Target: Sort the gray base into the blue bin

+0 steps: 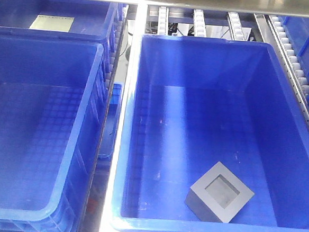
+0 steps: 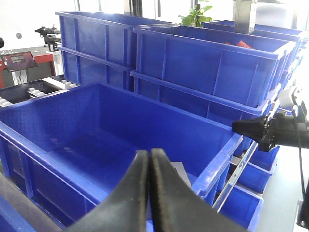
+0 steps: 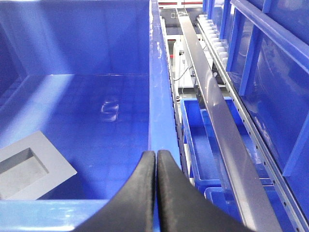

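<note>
The gray base (image 1: 220,193) lies hollow side up on the floor of the blue bin (image 1: 126,146), near the bin's front right corner. In the right wrist view the gray base (image 3: 29,166) shows at the lower left, inside the blue bin (image 3: 158,96). My right gripper (image 3: 156,153) hangs shut and empty over the bin's right rim. My left gripper (image 2: 148,152) is shut and empty outside the blue bin (image 2: 227,145). A corner of the gray base (image 2: 181,172) peeks out behind its right finger. Neither gripper shows in the front view.
A second blue crate with a grid floor (image 1: 36,139) stands left of the bin. Behind it another crate holds a pale plate (image 1: 52,23). Roller rails (image 1: 291,51) run at the right. Stacked blue crates (image 2: 212,67) rise beyond. Smaller bins (image 3: 203,145) and a metal rail (image 3: 217,125) sit to the right.
</note>
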Motion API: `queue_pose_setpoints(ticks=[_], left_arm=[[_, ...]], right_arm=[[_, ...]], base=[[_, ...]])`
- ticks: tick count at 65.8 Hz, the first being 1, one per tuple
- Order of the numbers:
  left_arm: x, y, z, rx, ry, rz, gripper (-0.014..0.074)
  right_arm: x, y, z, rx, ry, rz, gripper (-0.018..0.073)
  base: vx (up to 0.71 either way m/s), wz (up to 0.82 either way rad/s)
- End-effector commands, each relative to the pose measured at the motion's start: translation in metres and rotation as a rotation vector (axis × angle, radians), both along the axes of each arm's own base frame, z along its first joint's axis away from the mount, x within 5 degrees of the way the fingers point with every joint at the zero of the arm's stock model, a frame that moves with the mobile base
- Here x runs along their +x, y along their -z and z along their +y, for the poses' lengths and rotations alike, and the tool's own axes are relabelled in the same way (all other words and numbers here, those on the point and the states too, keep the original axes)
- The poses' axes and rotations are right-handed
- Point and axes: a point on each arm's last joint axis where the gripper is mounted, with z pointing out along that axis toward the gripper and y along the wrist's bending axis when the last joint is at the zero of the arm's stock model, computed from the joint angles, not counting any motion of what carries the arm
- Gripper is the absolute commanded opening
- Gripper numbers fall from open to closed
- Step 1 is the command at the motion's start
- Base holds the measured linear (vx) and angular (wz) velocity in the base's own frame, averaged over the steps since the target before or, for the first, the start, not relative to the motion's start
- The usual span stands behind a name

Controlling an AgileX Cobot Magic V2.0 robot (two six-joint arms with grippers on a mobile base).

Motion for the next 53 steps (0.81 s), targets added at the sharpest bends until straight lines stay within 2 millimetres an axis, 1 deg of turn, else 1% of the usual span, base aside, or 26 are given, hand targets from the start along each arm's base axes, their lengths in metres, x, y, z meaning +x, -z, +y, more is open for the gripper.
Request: queue_pose_setpoints(ticks=[1,10,18,30,41,47,53], left_arm=[[0.001,-0.008,-0.001,-0.062,0.0,-0.036,-0.0006],[0.007,0.006,0.001,-0.031,-0.092,-0.017,-0.0006],[0.011,0.022,0.014,-0.029,-0.278,-0.019,-0.0006],[0.003,0.049,0.036,-0.054,-0.582,-0.064,-0.0006],[-0.002,0.07,0.046,-0.062,-0.804,-0.096,-0.0006],[0.002,0.081,0.049,-0.045,-0.885,-0.072,-0.0006],[0.005,0.089,0.051,-0.038,-0.921,-0.062,-0.0006]], right_arm=[[0.002,-0.004,0.0,-0.018,0.002,-0.045,-0.0005],[0.002,-0.004,0.0,-0.018,0.002,-0.045,-0.0005],[0.002,-0.004,0.0,-0.018,0.002,-0.045,-0.0005],[0.002,-0.004,0.0,-0.018,0.002,-0.045,-0.0005],[0.002,-0.004,0.0,-0.018,0.002,-0.045,-0.0005],[0.002,-0.004,0.0,-0.018,0.002,-0.045,-0.0005],[0.002,-0.004,0.0,-0.018,0.002,-0.045,-0.0005]], base=[[0.0,0.0],[0.0,0.0],[0.0,0.0],[0.0,0.0],[0.0,0.0],[0.0,0.0],[0.0,0.0]])
